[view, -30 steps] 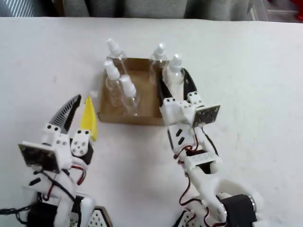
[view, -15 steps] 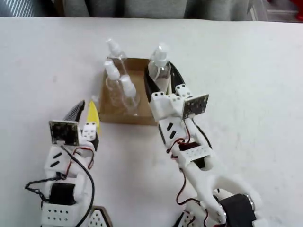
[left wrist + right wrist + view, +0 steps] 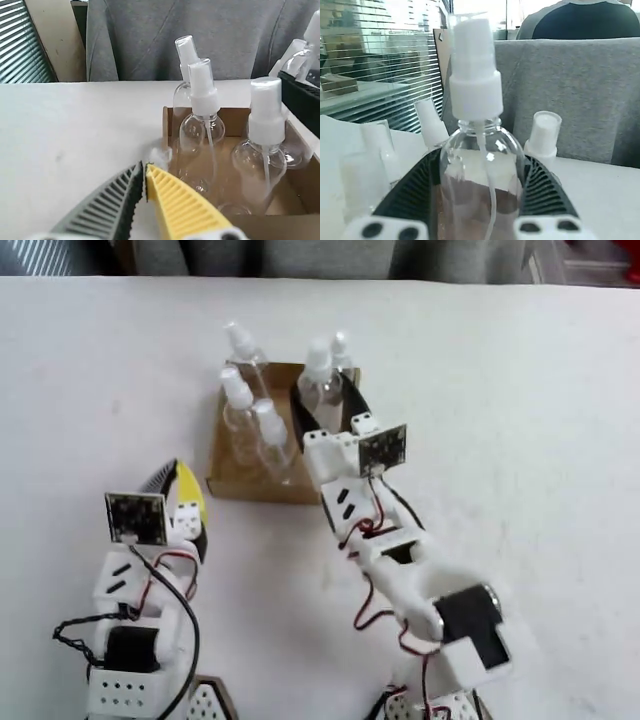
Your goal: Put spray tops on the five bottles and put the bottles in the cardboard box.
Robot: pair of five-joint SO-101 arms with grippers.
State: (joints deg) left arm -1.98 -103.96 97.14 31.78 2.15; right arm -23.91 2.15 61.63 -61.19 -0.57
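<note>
Right gripper (image 3: 322, 408) clamped on bottle (image 3: 320, 385), axis upright, over right half of cardboard box (image 3: 262, 490); release path likely straight down. Left gripper (image 3: 178, 472) closed, empty, beside box.

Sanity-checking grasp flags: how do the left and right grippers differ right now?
The left gripper is shut on nothing; the right gripper is shut on a capped clear bottle. The left's fingers are grey and yellow; the right's are both black. The left sits outside the cardboard box, near its corner; the right is over the box. Both point toward the far side of the table.
</note>
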